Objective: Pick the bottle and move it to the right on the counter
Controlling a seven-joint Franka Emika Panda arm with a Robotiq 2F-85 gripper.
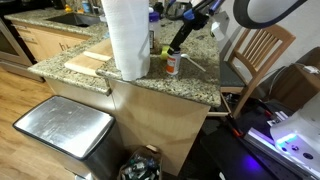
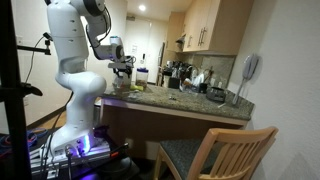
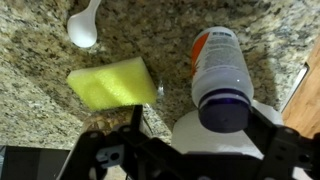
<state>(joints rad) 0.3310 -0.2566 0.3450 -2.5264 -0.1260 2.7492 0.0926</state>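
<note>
Granite counter (image 3: 40, 70); one bottle (image 3: 220, 70), one yellow sponge (image 3: 112, 82), one white spoon (image 3: 83, 25); end effector (image 3: 200, 140) unclenched above bottle.

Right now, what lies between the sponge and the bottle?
Only a narrow strip of bare counter, seen in the wrist view, separates the sponge from the bottle; they do not touch.

The bottle (image 3: 222, 70) at the matt black claw (image 3: 203, 118) is glossy plastic, the sponge (image 3: 112, 82) beside it matt and porous, the bench (image 3: 40, 70) polished speckled granite.
</note>
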